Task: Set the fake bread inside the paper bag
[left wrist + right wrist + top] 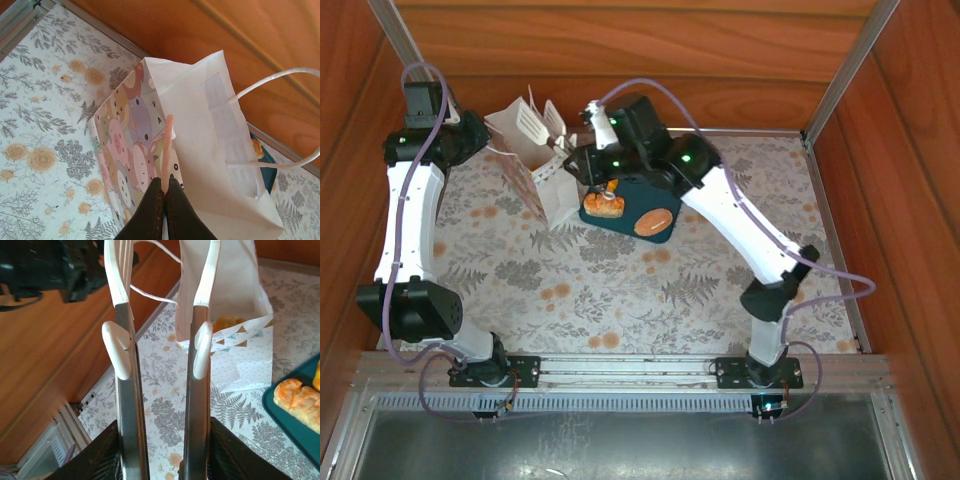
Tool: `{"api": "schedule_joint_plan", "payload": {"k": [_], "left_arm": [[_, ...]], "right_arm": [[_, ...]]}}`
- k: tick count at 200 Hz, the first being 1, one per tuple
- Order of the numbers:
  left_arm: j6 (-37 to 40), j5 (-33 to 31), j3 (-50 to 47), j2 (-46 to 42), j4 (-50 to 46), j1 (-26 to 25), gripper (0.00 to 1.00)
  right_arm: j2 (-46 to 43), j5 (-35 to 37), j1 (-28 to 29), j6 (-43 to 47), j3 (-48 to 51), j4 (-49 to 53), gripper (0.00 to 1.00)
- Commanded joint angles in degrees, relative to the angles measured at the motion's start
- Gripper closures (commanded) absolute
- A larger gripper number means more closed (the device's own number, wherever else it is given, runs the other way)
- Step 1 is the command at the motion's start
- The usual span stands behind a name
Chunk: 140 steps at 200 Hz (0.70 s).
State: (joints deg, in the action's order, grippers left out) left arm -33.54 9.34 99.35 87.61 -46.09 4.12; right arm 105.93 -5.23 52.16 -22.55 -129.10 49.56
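Right gripper [165, 442]: its black fingers [112, 455] press on the outer faces of a pair of metal tongs [126, 390] and hold it. The 2 tong arms stand parallel with a narrow gap, and floral cloth shows between them. Their white slotted ends [120, 270] point at the mouth of the paper bag [240, 357]. Right arm: rises from its base at the near right, bends at the elbow and reaches diagonally back-left, wrist over the far-left corner of the dark teal tray [638, 196]. Left gripper [165, 182]: jaws closed together, pinching the bag's loop handle at its cartoon-animal face. Left arm: runs up the left side of the table, wrist turned right toward the bag. Paper bag: tipped, mouth toward the tray, lower lip with its triangle band raised above the cloth, 1 thin white loop handle [280, 80] hanging free, the other held in the left gripper; it sits near the back wooden wall [620, 50]. Fake bread: 1 golden piece [227, 322] shows inside the bag's mouth; 1 pull-apart roll [603, 206] and 1 oval loaf [656, 221] lie on the tray, the roll at the end nearest the bag. Tray: just beside the bag's mouth. Open room: a broad stretch of floral tablecloth [620, 290] lies between the 2 arms, from the tray to the metal rail [620, 372] at the near edge. Wooden walls bound the left, right and back.
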Motion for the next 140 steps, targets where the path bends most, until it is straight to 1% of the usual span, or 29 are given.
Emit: {"api": "schedule_joint_plan", "payload": {"k": [1, 21, 27, 41, 68, 84, 110, 126, 140], "left_arm": [[-0.74, 0.85, -0.49, -0.96, 0.23, 0.35, 1.00], [-0.86, 0.80, -0.40, -0.93, 0.21, 0.34, 1.00], [-0.83, 0.92, -0.41, -1.00, 0.21, 0.33, 1.00], [-0.83, 0.96, -0.39, -0.98, 0.21, 0.33, 1.00], [-0.81, 0.85, -0.37, -1.06, 0.21, 0.43, 1.00], [-0.92, 1.02, -0.39, -1.13, 0.21, 0.31, 1.00], [-1.01, 1.11, -0.48, -1.12, 0.22, 0.34, 1.00], [-1.02, 1.13, -0.50, -1.10, 0.25, 0.30, 1.00], [-1.00, 1.19, -0.48, -1.04, 0.21, 0.35, 1.00]], "right_arm": [[-6.50, 3.50, 0.23, 0.56, 5.31, -3.27, 0.57], [-10.29, 6.12, -0.63, 0.32, 11.19, -2.90, 0.57], [-12.49, 7.23, -0.97, -0.20, 12.86, -2.23, 0.57], [-14.64, 9.84, -1.70, -1.66, 16.49, -0.07, 0.57], [-17.73, 15.18, -3.68, -9.66, 22.60, 6.18, 0.57], [-19.99, 17.21, -5.04, -14.57, 27.44, 7.54, 0.58], [-23.39, 16.23, -7.36, -21.37, 35.89, 6.55, 0.57], [-24.39, 15.29, -8.41, -24.45, 40.21, 5.98, 0.54], [-25.20, 13.72, -9.17, -26.38, 43.84, 4.35, 0.53]]}}
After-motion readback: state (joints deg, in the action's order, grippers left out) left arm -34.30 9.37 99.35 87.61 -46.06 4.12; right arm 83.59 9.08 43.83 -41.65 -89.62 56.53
